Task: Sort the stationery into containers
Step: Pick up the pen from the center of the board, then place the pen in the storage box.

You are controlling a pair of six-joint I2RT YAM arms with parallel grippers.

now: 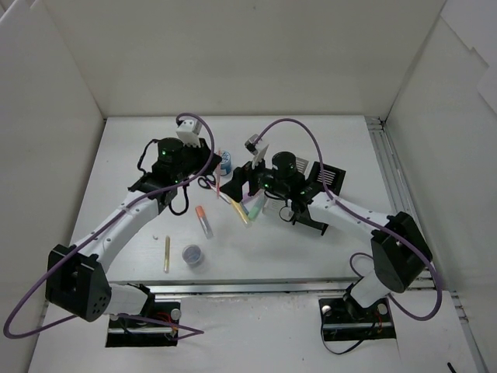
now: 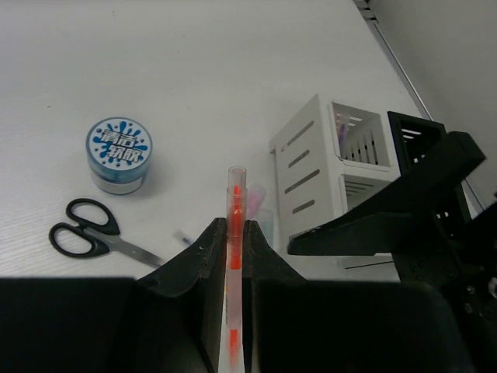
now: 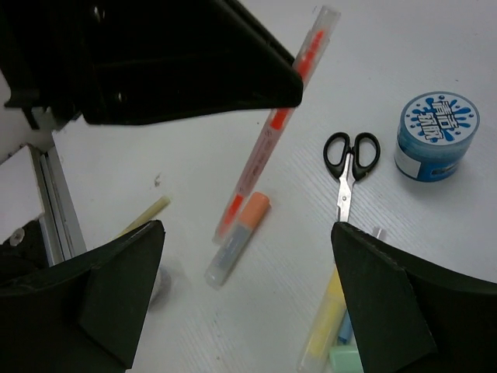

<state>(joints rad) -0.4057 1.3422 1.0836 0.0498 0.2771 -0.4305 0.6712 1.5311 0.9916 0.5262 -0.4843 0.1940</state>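
Note:
My left gripper [image 2: 235, 233] is shut on a thin orange-pink pen [image 2: 235, 198] and holds it above the table, near the white mesh organizer [image 2: 330, 167] and the black mesh holder [image 2: 415, 132]. My right gripper [image 3: 248, 291] is open and empty, above an orange-capped marker [image 3: 237, 241], with the held pen [image 3: 272, 132] in front of it. Yellow [image 3: 326, 322] and green [image 3: 345, 361] markers lie by its right finger. The black-handled scissors [image 3: 349, 163] and the blue tin [image 3: 437, 136] lie beyond. The purple jar [image 1: 192, 254] and a yellow pen [image 1: 166, 253] lie near the front.
White walls enclose the table on three sides. A metal rail [image 1: 380, 144] runs along the right edge. In the top view the right arm [image 1: 342, 206] covers most of the white organizer; the black holder [image 1: 330, 176] stands to the right of it.

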